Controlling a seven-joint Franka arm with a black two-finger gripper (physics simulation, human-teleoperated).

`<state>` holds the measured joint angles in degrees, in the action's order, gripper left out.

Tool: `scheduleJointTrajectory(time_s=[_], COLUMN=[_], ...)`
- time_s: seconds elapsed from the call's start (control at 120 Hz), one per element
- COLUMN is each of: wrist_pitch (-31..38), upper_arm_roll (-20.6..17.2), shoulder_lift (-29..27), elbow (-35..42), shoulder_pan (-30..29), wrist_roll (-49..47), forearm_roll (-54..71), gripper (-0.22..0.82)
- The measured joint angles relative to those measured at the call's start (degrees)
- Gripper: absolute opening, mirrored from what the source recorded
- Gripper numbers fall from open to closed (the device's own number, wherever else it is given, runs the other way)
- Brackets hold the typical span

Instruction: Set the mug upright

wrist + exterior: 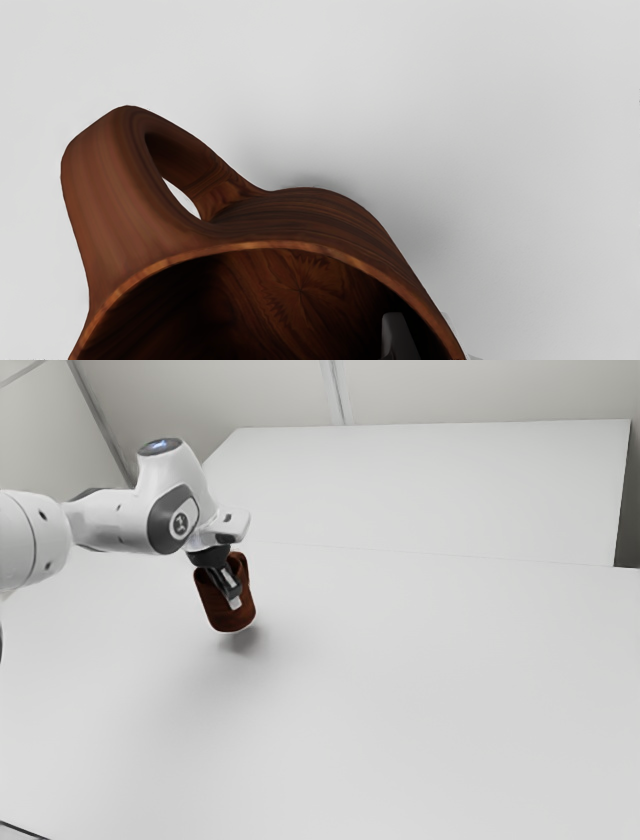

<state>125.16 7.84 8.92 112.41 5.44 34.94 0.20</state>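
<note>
Probably at the straightening step, with hand [233, 598] nearly closed, pinching the wall of the mug [229, 620], tilted and seemingly just above the worktop [400, 690]. Next, should level the base carefully, then lower and release.

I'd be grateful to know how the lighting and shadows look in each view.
Exterior view: even light on the white tabletop, with a small soft shadow below the wood-grain mug. Wrist view: a diffuse shadow beside the mug, its rim warmly lit, its interior near-black in places, no harsh glare on it.
</note>
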Motion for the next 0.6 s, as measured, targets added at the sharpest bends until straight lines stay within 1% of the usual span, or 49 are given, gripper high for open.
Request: scheduleJointTrajectory(time_s=[0.092, 0.25, 0.5, 0.525, 0.6], wrist_pitch=[1.5, 3.6, 8.5, 8.9, 9.7], upper_arm_roll=[-0.1, -0.1, -0.1, -0.1, -0.1], shoulder_lift=[-0.7, -1.3, -1.2, -1.1, -1.0], elbow=[2.7, 4.6, 9.1, 9.3, 9.6], shoulder_pan=[0.7, 0.7, 0.7, 0.7, 0.7], wrist_roll=[-4.5, -10.9, -18.6, -19.1, -20.5], forearm_roll=[1.0, 1.1, -2.7, -3.1, -4.0], gripper=[-0.16, -0.16, -0.16, -0.13, 0.04])
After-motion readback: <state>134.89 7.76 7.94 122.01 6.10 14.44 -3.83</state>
